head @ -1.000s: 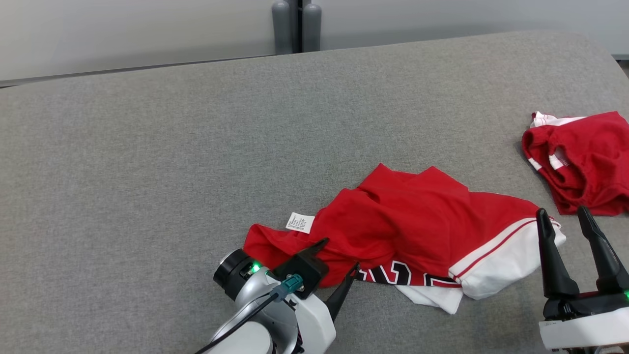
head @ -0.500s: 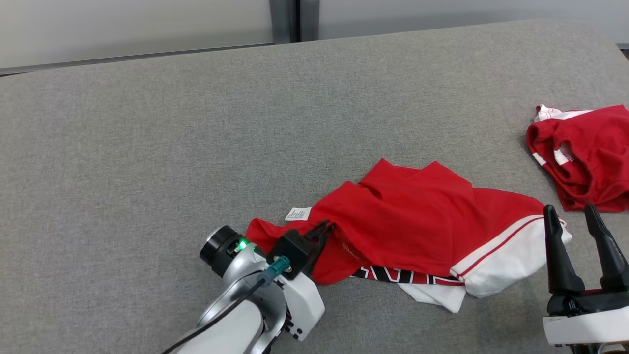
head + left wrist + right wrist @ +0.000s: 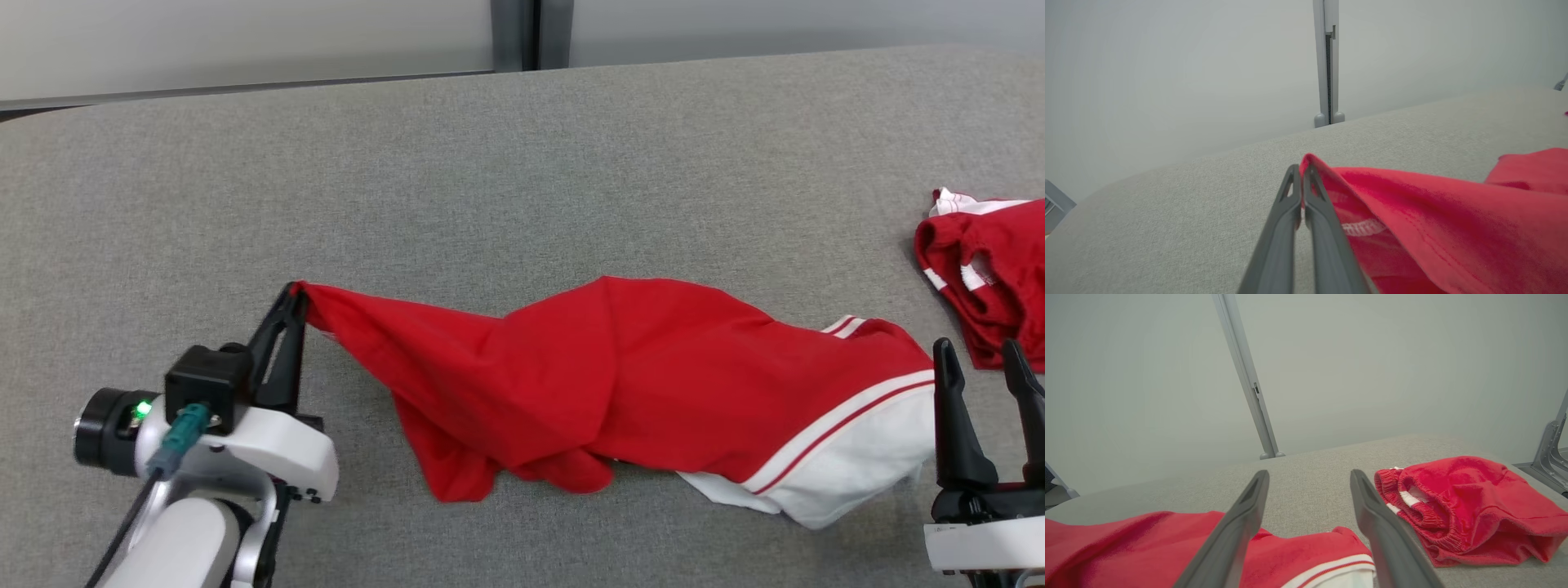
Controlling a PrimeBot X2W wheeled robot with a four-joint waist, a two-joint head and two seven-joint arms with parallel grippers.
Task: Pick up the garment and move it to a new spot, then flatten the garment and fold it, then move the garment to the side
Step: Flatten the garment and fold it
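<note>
A red garment (image 3: 620, 376) with a white, red-striped end lies stretched across the grey table (image 3: 490, 163). My left gripper (image 3: 295, 296) is shut on the garment's left corner and holds it pulled out to the left; in the left wrist view the closed fingertips (image 3: 1301, 173) pinch the red cloth (image 3: 1433, 212). My right gripper (image 3: 980, 353) stands open at the garment's white right end, with nothing between its fingers. The right wrist view shows the open fingers (image 3: 1257, 490) above the striped hem (image 3: 1327, 559).
A second red garment (image 3: 988, 278) with white trim lies crumpled at the table's right edge, and it also appears beside my right fingers (image 3: 1461, 506). A grey post (image 3: 531, 33) stands behind the table's far edge. Bare grey cloth surface spreads left and far.
My left gripper closed on the garment's left edge and pulled it leftward, stretching the bunched cloth into a long strip. The head camera has shifted. The right gripper stays open.
</note>
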